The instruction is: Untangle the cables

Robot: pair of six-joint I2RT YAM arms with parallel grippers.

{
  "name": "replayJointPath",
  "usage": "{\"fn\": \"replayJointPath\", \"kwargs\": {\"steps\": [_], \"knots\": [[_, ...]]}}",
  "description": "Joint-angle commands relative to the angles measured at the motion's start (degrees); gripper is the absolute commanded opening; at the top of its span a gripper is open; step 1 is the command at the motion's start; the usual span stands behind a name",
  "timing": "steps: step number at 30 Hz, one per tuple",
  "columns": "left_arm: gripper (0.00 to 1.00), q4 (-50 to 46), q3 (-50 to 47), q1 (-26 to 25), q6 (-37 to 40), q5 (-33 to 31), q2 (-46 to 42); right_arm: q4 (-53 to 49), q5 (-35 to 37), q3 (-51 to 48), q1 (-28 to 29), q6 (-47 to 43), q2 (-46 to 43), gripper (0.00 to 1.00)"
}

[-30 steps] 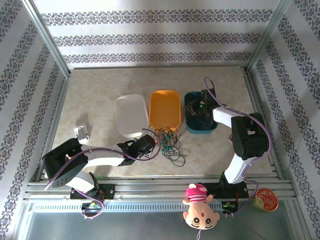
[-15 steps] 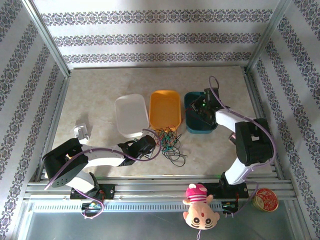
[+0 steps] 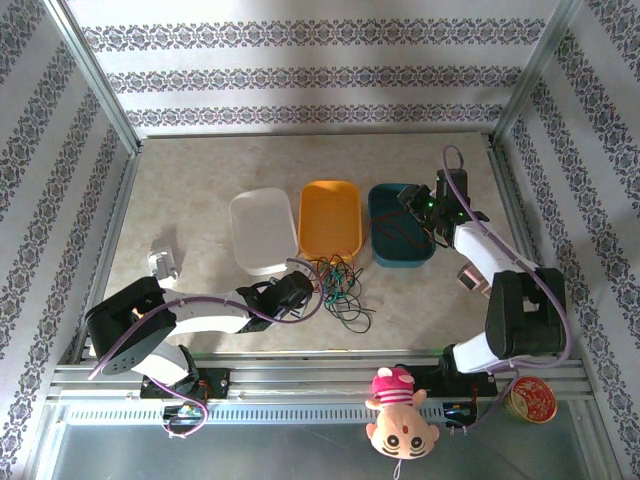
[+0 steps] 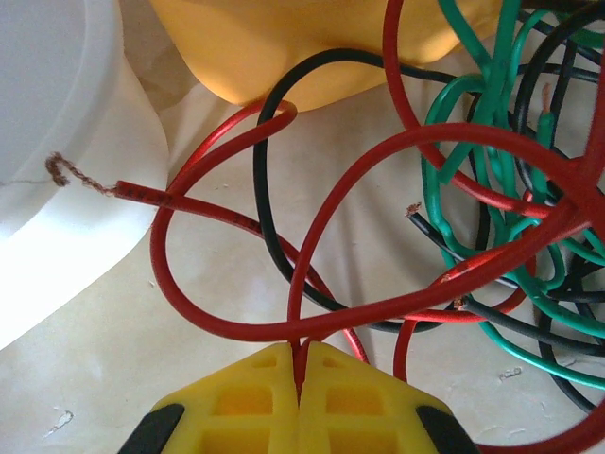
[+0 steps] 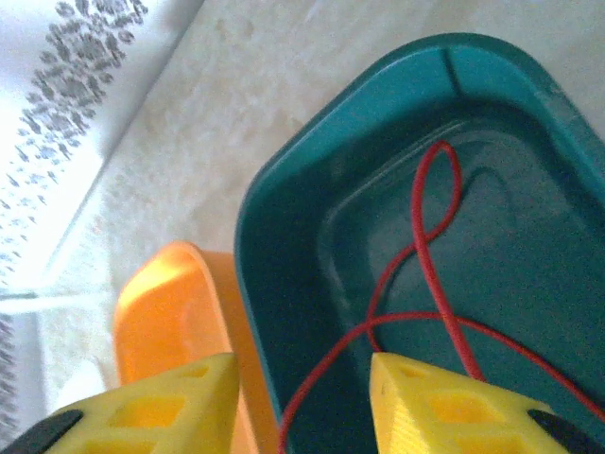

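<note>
Beige marbled worktop [image 3: 200, 180], walled in by patterned panels. Toward its middle, three trays in a row, long sides nearly touching: white tray [image 3: 262, 230] on the left, orange tray [image 3: 331, 215] in the centre, teal tray [image 3: 400, 262] on the right. Beyond the worktop's near edge, on the metal ledge, a pink-clothed plush toy [image 3: 398, 410] and, toward the right corner, a round tin [image 3: 531, 398].

Left gripper [image 3: 305, 285] low over the worktop just in front of the white tray, pointing right. In the left wrist view, yellow fingers [image 4: 236, 397] pressed together with no gap, pinching a red strand [image 4: 295, 284] right at the tips.

Right gripper [image 3: 415, 203] above the teal tray's far right part. In the right wrist view, jaws spread apart, nothing between them.

Cables [image 3: 338, 283] — a tangle of red, green and black loops, flat on the worktop just in front of the orange tray, directly right of the left gripper's tips and well apart from the right gripper. Bare copper ends on some.

Single red cable [image 5: 421, 244] loose on the teal tray's floor — crossing itself in one loop, below the right gripper's open jaws.
</note>
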Motion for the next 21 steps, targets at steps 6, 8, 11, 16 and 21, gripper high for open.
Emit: {"fn": "replayJointPath", "kwargs": {"steps": [6,8,11,16,21], "knots": [[0.00,-1.65,1.86,-1.36,1.42,-0.22,1.55,-13.12,10.27,2.12,-0.15,-14.33,-0.75,0.47],[0.00,-1.68,2.03,-1.43,1.40,-0.20,1.64,-13.34,9.70,2.40,-0.09,-15.05,1.16,0.47],[0.00,-1.85,2.05,-1.45,1.32,-0.26,1.57,-12.59,8.57,2.60,0.03,-15.81,4.23,0.45],[0.00,-2.14,1.91,-1.54,1.22,-0.57,1.13,-11.11,7.79,3.06,0.12,-16.04,6.02,0.13],[0.00,-1.87,1.97,-1.52,1.13,-0.62,1.34,-10.47,7.88,3.69,0.12,-16.30,2.88,0.00]]}}
